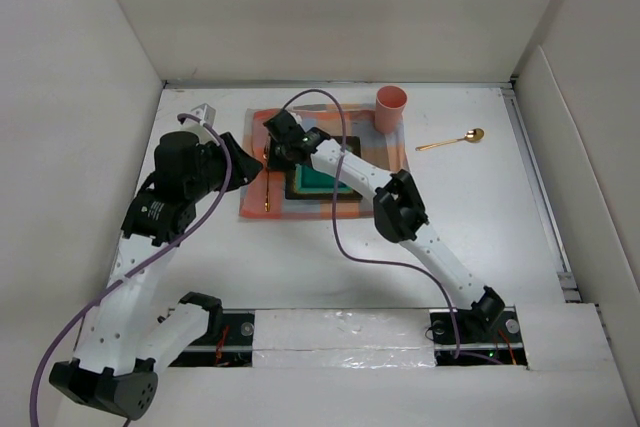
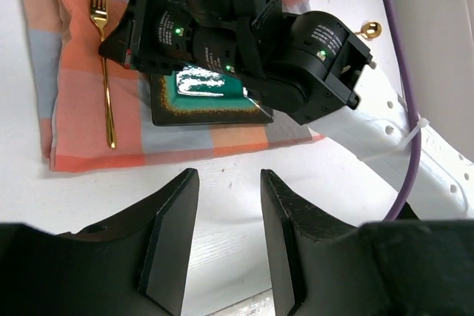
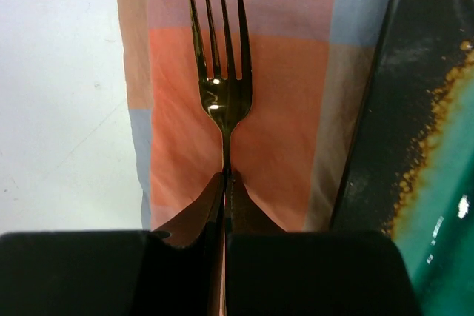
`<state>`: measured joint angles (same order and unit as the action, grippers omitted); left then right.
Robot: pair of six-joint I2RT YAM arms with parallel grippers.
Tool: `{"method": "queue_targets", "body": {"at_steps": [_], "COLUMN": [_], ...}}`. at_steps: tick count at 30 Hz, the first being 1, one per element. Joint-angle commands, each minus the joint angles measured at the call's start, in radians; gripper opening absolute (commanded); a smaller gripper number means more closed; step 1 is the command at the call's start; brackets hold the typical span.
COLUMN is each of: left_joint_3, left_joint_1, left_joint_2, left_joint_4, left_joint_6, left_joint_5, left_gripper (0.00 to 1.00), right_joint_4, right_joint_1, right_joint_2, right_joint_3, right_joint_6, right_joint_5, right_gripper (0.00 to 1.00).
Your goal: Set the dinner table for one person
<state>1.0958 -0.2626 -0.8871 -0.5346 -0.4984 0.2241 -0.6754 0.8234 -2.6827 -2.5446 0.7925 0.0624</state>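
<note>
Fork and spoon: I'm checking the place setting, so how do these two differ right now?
The fork lies on the checked cloth beside the plate; the spoon lies on the bare table, off the cloth. The right gripper is shut on the fork's handle; nothing touches the spoon. The fork runs along the cloth's edge; the spoon lies slanted to it. Both are gold-coloured.

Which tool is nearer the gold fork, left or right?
Right. The right tool is closed on the gold fork's handle; the left tool stands open over the dinner table, off the checked cloth, apart from the fork.
</note>
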Motion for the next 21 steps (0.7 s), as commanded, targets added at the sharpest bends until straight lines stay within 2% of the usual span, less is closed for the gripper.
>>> {"method": "queue_targets", "body": {"at_steps": [1, 6, 7, 9, 10, 13, 17, 21], "left_joint_3": [-0.007, -0.027, -0.033, -0.037, -0.039, -0.040, -0.036, -0.007], "left_joint_1": [-0.006, -0.006, -0.006, -0.006, -0.006, -0.006, -0.006, -0.006], "left_joint_2": [0.014, 0.016, 0.017, 0.017, 0.017, 0.027, 0.027, 0.017], "left_joint_4": [0.047, 0.061, 0.062, 0.064, 0.062, 0.055, 0.051, 0.039], "left_joint_6": [0.015, 0.018, 0.017, 0.017, 0.017, 0.020, 0.021, 0.017], "left_joint_5": [-0.005, -0.008, -0.008, -0.008, -0.012, -0.043, -0.049, -0.051], "left_gripper": [0.36, 0.36, 0.36, 0.36, 0.36, 0.36, 0.36, 0.36], "right_joint_4": [0.063, 0.082, 0.097, 0.108, 0.111, 0.141, 0.186, 0.203], "right_joint_1": [-0.004, -0.004, -0.004, -0.004, -0.004, -0.004, -0.024, -0.066], "right_joint_2": [-0.020, -0.028, -0.013, 0.000, 0.009, 0.069, 0.176, 0.297], "right_joint_3": [-0.062, -0.051, -0.036, -0.028, -0.026, 0.001, 0.061, 0.125], "right_joint_6": [0.016, 0.025, 0.025, 0.025, 0.027, 0.025, 0.016, 0.007], "right_joint_5": [-0.024, -0.032, -0.035, -0.041, -0.045, -0.055, -0.099, -0.131], "right_gripper": [0.00, 0.00, 0.10, 0.13, 0.20, 0.31, 0.39, 0.42]}}
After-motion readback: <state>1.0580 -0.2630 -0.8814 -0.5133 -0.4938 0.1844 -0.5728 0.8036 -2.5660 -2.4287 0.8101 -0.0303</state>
